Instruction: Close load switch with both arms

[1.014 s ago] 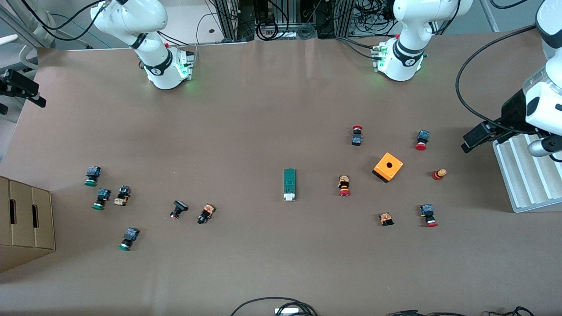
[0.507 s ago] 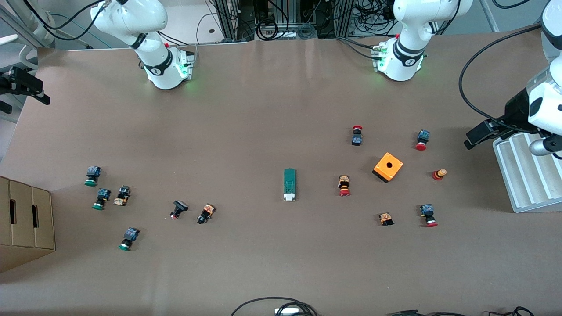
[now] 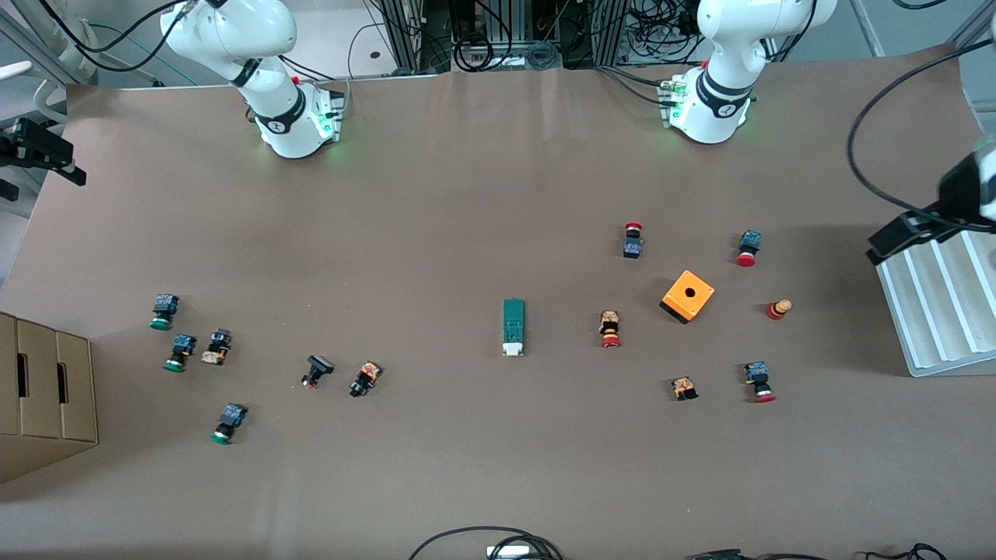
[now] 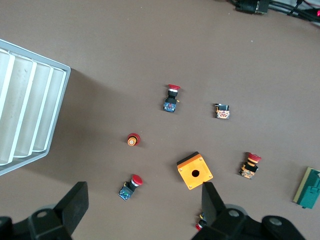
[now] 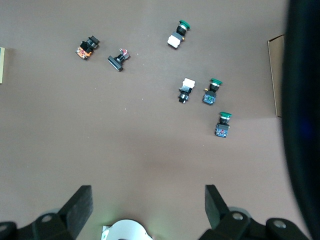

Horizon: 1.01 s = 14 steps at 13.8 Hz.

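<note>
Bare table rings the load switch (image 3: 513, 327); nearest obstacle — a red-capped push button (image 3: 610, 329) toward the left arm's end.

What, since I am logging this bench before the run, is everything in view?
load switch: one, dark green with a white end, mid-table
orange cube: one, with a hole on top, toward the left arm's end
red-capped push buttons: four, around the orange cube
red-and-orange button head: one, beside the orange cube
orange-black part: one, nearer the camera than the orange cube
green-capped push buttons: three, toward the right arm's end
dark button parts: three, beside the green-capped ones
cardboard box: one, brown, right arm's end
ridged tray: one, white, left arm's end
left gripper: open, over the table beside the tray
right gripper: open, over the right arm's end
</note>
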Each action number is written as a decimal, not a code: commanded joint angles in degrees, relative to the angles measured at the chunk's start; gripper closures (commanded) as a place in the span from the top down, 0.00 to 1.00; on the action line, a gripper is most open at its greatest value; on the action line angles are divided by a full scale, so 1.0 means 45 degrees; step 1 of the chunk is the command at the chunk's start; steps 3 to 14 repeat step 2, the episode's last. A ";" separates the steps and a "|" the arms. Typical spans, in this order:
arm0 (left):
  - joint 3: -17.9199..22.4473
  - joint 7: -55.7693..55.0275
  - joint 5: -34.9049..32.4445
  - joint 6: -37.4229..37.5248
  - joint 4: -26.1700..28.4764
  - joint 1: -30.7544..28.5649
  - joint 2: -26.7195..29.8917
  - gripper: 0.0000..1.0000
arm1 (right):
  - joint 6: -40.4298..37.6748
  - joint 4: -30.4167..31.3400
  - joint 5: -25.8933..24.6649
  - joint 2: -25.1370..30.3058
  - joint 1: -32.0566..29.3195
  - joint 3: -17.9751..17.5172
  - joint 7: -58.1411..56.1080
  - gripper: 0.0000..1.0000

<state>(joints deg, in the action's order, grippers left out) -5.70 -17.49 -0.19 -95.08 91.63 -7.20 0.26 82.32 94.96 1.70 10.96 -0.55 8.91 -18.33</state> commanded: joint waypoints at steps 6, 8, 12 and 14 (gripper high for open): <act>-0.0042 0.0449 0.0765 0.0231 -0.0166 -0.0588 0.0118 1.00 | -0.0285 -0.0244 -0.0261 -0.0014 0.0005 0.0032 -0.0185 1.00; -0.0042 0.0449 0.0765 0.0231 -0.0166 -0.0588 0.0118 1.00 | -0.0285 -0.0244 -0.0261 -0.0014 0.0005 0.0032 -0.0185 1.00; -0.0042 0.0449 0.0765 0.0231 -0.0166 -0.0588 0.0118 1.00 | -0.0285 -0.0244 -0.0261 -0.0014 0.0005 0.0032 -0.0185 1.00; -0.0042 0.0449 0.0765 0.0231 -0.0166 -0.0588 0.0118 1.00 | -0.0285 -0.0244 -0.0261 -0.0014 0.0005 0.0032 -0.0185 1.00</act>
